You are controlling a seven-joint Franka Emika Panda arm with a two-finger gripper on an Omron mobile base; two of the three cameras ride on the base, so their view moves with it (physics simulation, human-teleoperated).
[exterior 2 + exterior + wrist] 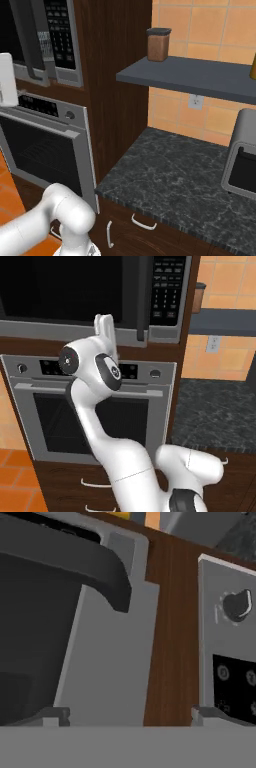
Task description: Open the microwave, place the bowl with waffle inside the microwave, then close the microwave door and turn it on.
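Observation:
The microwave (75, 326) is built in above the oven. The microwave door (60, 286) of dark glass is shut, with its dark vertical handle (142, 301) beside the black keypad (167, 286). My white hand (106, 331) hovers at the microwave's lower silver frame, left of the handle's foot. In the hand view my gripper (132, 717) is open, its fingertips (55, 714) spread wide before the silver frame (110, 662) just below the curved handle end (100, 567). Nothing is between them. The bowl with the waffle is out of view.
The silver oven (95, 416) with knobs and a bar handle sits directly below. To the right lie a black stone counter (175, 175), a grey shelf (200, 75) with a brown jar (158, 45), and a toaster oven (242, 155).

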